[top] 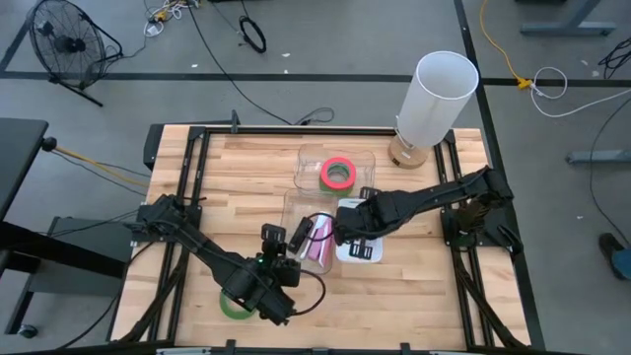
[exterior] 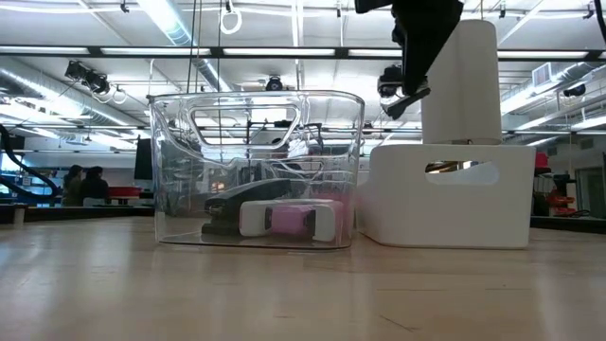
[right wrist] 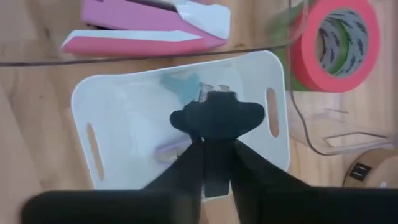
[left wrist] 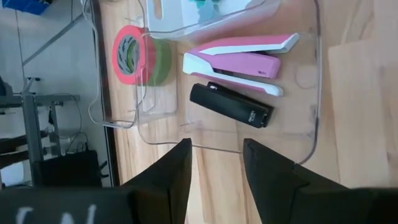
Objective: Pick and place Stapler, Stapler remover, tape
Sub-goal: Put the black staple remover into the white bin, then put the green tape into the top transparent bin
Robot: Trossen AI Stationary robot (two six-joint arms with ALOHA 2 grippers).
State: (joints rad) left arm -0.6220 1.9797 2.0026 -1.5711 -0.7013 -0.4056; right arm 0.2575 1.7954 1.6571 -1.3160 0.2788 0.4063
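Note:
A pink-and-white stapler [left wrist: 239, 56] and a black stapler [left wrist: 231, 104] lie in a clear bin [top: 296, 219] mid-table. My left gripper [left wrist: 217, 158] hovers open above that bin's near wall, holding nothing. My right gripper [right wrist: 216, 146] is shut on a black stapler remover [right wrist: 217, 117] above the white bin [right wrist: 118, 106]. A red-pink tape roll [top: 337, 174] lies on a green one in a second clear bin farther back. Another green tape roll [top: 231, 307] lies flat on the table under my left arm. My right gripper pinches the black stapler remover between its two fingertips, on the middle of its wide black body [right wrist: 217, 127]. The fingers come steeply from above. The remover hangs below them [exterior: 402, 95], lifted clear over the white bin.
A tall white cylinder [top: 436, 99] on a wooden base stands at the far right of the table. The white bin [exterior: 450, 194] stands right beside the clear bin [exterior: 256, 170]. Some pale small items [right wrist: 180, 84] lie in the white bin. People show far behind the table in the low view.

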